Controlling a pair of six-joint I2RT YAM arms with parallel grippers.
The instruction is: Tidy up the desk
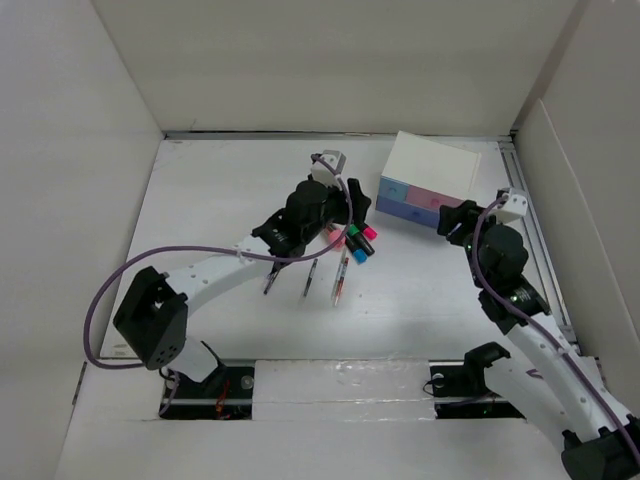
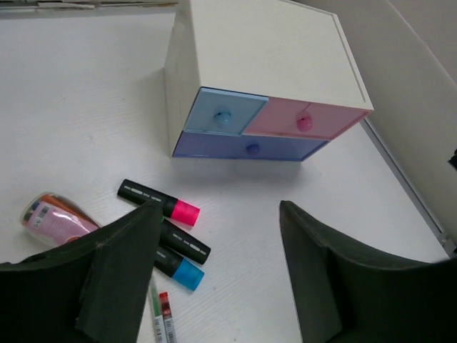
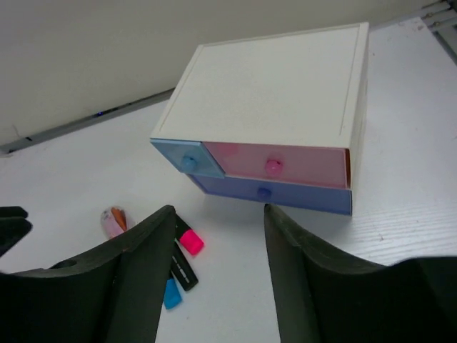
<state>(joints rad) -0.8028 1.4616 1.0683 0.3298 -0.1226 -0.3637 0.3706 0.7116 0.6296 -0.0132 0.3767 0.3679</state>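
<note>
The desk (image 1: 215, 200) is a white tabletop walled by white panels. Three markers lie together at its middle: a pink-capped one (image 1: 368, 232) (image 2: 158, 201) (image 3: 190, 240), a green-capped one (image 2: 184, 243) and a blue-capped one (image 1: 360, 253) (image 2: 180, 269) (image 3: 171, 293). My left gripper (image 1: 342, 218) (image 2: 220, 211) hangs open and empty just above and to the left of them. My right gripper (image 1: 455, 224) (image 3: 218, 211) is open and empty, in front of the small drawer box (image 1: 430, 180).
The white box (image 2: 264, 50) (image 3: 275, 89) has a light-blue drawer (image 2: 223, 118), a pink drawer (image 2: 303, 123) and a lower blue drawer (image 2: 250, 148). A pink-and-orange packet (image 2: 53, 218) (image 3: 114, 220) lies left of the markers. Thin pens (image 1: 340, 280) (image 2: 161, 321) lie nearer.
</note>
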